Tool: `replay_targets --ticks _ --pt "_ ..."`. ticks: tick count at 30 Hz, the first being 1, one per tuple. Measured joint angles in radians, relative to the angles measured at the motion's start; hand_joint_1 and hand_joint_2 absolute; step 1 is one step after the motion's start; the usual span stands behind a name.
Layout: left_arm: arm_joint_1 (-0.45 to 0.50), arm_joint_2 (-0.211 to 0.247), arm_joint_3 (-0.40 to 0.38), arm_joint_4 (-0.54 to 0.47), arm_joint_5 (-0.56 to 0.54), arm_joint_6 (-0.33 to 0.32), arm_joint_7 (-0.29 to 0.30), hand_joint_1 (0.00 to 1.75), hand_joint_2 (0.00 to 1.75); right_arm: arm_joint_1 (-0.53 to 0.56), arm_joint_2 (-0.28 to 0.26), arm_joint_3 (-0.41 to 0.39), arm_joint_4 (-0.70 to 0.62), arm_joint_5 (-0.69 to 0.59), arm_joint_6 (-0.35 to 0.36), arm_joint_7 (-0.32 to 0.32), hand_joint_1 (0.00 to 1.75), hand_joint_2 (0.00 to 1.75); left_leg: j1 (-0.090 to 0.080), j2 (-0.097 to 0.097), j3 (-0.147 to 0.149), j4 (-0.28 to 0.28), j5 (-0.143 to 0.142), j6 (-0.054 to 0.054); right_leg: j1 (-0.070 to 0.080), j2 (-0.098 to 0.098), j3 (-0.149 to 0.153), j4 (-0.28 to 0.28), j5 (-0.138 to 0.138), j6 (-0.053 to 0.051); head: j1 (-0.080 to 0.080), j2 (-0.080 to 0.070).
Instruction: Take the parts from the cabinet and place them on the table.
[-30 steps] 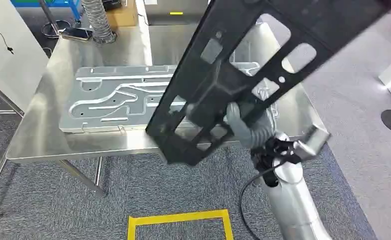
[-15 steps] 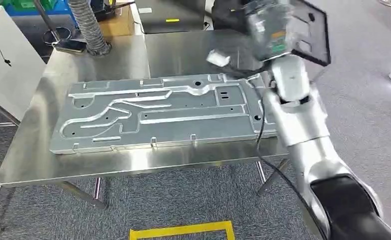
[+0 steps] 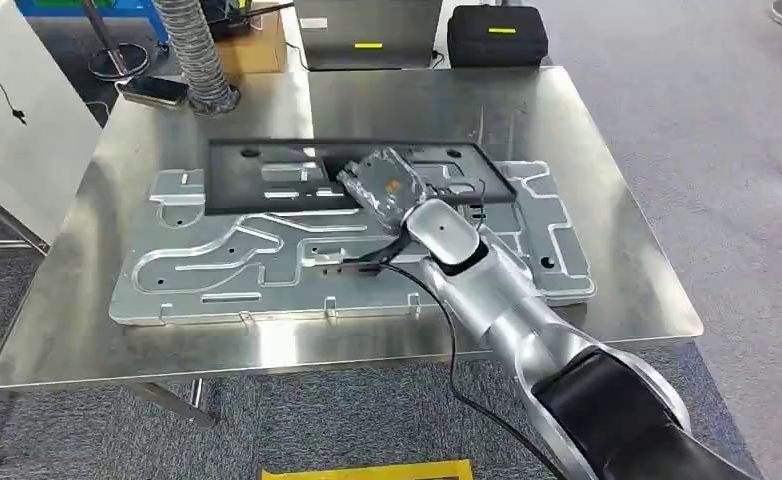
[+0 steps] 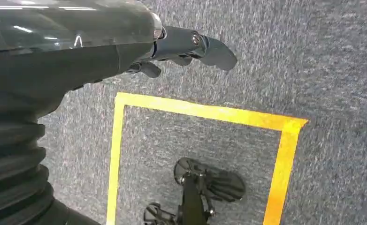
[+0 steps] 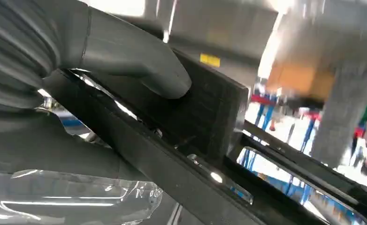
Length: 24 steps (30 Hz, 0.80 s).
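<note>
Black frame part [image 3: 267, 175] against a pale silver stamped panel [image 3: 267, 260], all on a shiny steel-grey table [image 3: 617, 290], and the right hand [image 3: 382, 185] shows grey under a clear glossy wrap with an orange spot. The arm [image 3: 497, 300] gleams silver, then goes black near the shoulder. Below, the left hand [image 4: 186, 47] is dark grey over blue-grey speckled carpet [image 4: 336, 61] marked with yellow tape [image 4: 205, 111].

A grey ribbed hose [image 3: 195, 52] stood at the far corner, beside a phone [image 3: 151, 90] and a cardboard box [image 3: 255, 42]. A black case [image 3: 496, 35] sat beyond. Yellow tape [image 4: 198, 112] marked the grey carpet [image 3: 707, 130].
</note>
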Motion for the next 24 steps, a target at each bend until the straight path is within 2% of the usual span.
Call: replay_targets --ticks 1,3,4,6,7,8,9,10,11,12,13,14,15,16,18,19,20,23,24 --pt "0.002 0.0 0.0 0.0 0.0 0.0 0.0 0.0 1.75 0.0 0.001 0.0 0.012 -0.001 0.0 0.0 1.75 1.75 -0.001 -0.002 0.003 0.004 -0.005 -0.002 0.0 0.0 0.021 -0.072 0.055 -0.005 0.0 0.0" --pt "0.001 0.0 0.0 0.0 0.0 0.0 0.001 0.0 1.75 -0.004 0.006 0.002 0.021 -0.008 0.003 -0.005 1.75 1.75 -0.001 -0.001 0.009 0.008 -0.014 -0.008 0.005 -0.002 0.088 -0.248 0.157 -0.021 0.0 0.0" --pt "-0.001 -0.001 0.0 0.0 0.0 0.0 0.001 0.0 1.75 -0.008 0.007 0.002 0.025 -0.021 0.01 -0.012 1.75 1.75 -0.006 0.0 0.01 0.009 -0.017 -0.013 0.015 -0.003 0.101 -0.272 0.148 -0.025 0.0 0.0" --pt "-0.001 0.0 0.0 0.0 0.001 0.0 -0.001 0.0 1.75 -0.006 0.015 0.003 0.036 -0.059 0.042 -0.021 1.75 1.75 -0.004 0.001 0.012 0.01 -0.019 -0.023 0.018 -0.003 0.1 -0.28 0.151 -0.03 0.0 0.0" --pt "0.001 0.0 0.0 0.0 0.002 0.001 -0.004 0.0 1.75 -0.003 0.017 0.002 0.044 -0.079 0.06 -0.02 1.75 1.75 -0.001 0.002 0.014 0.005 -0.019 -0.03 0.02 -0.003 0.1 -0.28 0.15 -0.035 0.0 0.0" --pt "0.003 0.0 0.0 0.0 0.003 0.0 -0.011 0.0 1.75 -0.001 0.019 0.0 0.053 -0.094 0.08 -0.009 1.75 1.75 -0.005 0.002 0.017 0.003 -0.019 -0.036 0.015 -0.003 0.104 -0.289 0.154 -0.042 0.0 0.0" --pt "0.005 0.004 0.0 0.0 0.004 0.0 -0.026 0.0 1.75 0.002 0.024 -0.002 0.066 -0.105 0.111 0.015 1.75 1.75 -0.001 0.007 0.009 0.027 -0.033 -0.04 0.008 -0.006 0.115 -0.299 0.159 -0.047 0.0 0.0" --pt "0.007 0.002 0.0 0.0 0.004 -0.004 -0.039 0.0 1.75 0.003 0.026 -0.004 0.078 -0.11 0.14 0.041 1.75 1.75 -0.007 0.006 0.0 0.065 -0.06 -0.042 0.007 -0.006 0.12 -0.303 0.159 -0.053 0.0 0.0" --pt "0.007 0.003 0.0 0.0 0.004 -0.005 -0.047 0.0 1.75 0.004 0.029 -0.005 0.089 -0.111 0.168 0.068 1.75 1.75 -0.004 0.006 -0.027 0.133 -0.101 -0.044 0.008 -0.007 0.121 -0.303 0.158 -0.058 -0.001 0.0" --pt "0.007 0.003 0.0 0.0 0.003 -0.006 -0.057 0.0 1.75 0.007 0.03 -0.006 0.103 -0.113 0.202 0.099 1.75 1.75 -0.003 0.006 -0.066 0.223 -0.146 -0.046 0.009 -0.007 0.123 -0.302 0.157 -0.059 0.0 0.0" --pt "0.007 0.004 0.0 0.0 0.002 -0.009 -0.064 0.0 1.75 0.011 0.03 -0.007 0.113 -0.115 0.225 0.121 0.0 0.0 -0.003 0.006 -0.092 0.281 -0.17 -0.048 0.01 -0.007 0.123 -0.302 0.157 -0.059 0.0 0.0" --pt "0.008 0.004 0.0 0.0 -0.001 -0.012 -0.071 0.0 1.75 0.019 0.03 -0.008 0.127 -0.119 0.26 0.153 0.0 0.0 -0.002 0.007 -0.11 0.317 -0.176 -0.051 0.01 -0.007 0.124 -0.302 0.156 -0.059 0.0 0.0" --pt "0.007 0.004 0.0 0.0 -0.002 -0.015 -0.076 0.0 1.75 0.029 0.029 -0.011 0.138 -0.122 0.281 0.176 0.0 0.0 0.0 0.007 -0.103 0.301 -0.157 -0.052 0.009 -0.007 0.125 -0.301 0.155 -0.057 0.0 0.0" --pt "0.007 0.004 -0.001 0.0 -0.003 -0.016 -0.078 0.0 1.75 0.039 0.027 -0.017 0.147 -0.126 0.293 0.186 0.0 0.0 0.003 0.008 -0.076 0.246 -0.122 -0.054 0.008 -0.007 0.125 -0.299 0.153 -0.055 0.0 0.0" --pt "0.005 0.004 -0.002 0.0 -0.003 -0.016 -0.08 0.0 1.75 0.044 0.025 -0.024 0.156 -0.133 0.3 0.185 0.0 0.0 0.009 0.008 0.019 0.063 -0.036 -0.056 0.004 -0.002 0.125 -0.286 0.145 -0.045 0.0 0.0" --pt "0.003 0.004 -0.002 0.0 -0.003 -0.016 -0.081 0.0 1.75 0.044 0.024 -0.03 0.161 -0.14 0.306 0.182 0.0 0.0 0.008 0.007 0.04 0.031 -0.055 -0.054 0.007 0.001 0.122 -0.282 0.14 -0.039 0.0 0.0" --pt "0.0 0.004 -0.003 0.0 -0.003 -0.016 -0.082 0.0 1.75 0.044 0.022 -0.034 0.163 -0.145 0.309 0.179 0.0 0.0 0.003 0.004 0.043 0.018 -0.052 -0.042 0.011 0.003 0.118 -0.273 0.138 -0.033 0.0 0.0" --pt "-0.001 0.004 -0.004 0.0 -0.003 -0.014 -0.081 0.0 1.75 0.044 0.018 -0.045 0.169 -0.155 0.314 0.162 0.0 0.0 0.0 0.006 0.044 0.02 -0.052 -0.025 0.009 0.005 0.122 -0.282 0.142 -0.019 0.0 0.0" --pt "-0.002 0.003 -0.005 0.0 -0.003 -0.013 -0.081 0.0 1.75 0.043 0.016 -0.051 0.17 -0.159 0.318 0.155 0.0 0.0 0.006 0.009 0.048 0.013 -0.048 -0.016 0.007 0.006 0.121 -0.278 0.136 -0.013 0.0 0.0"
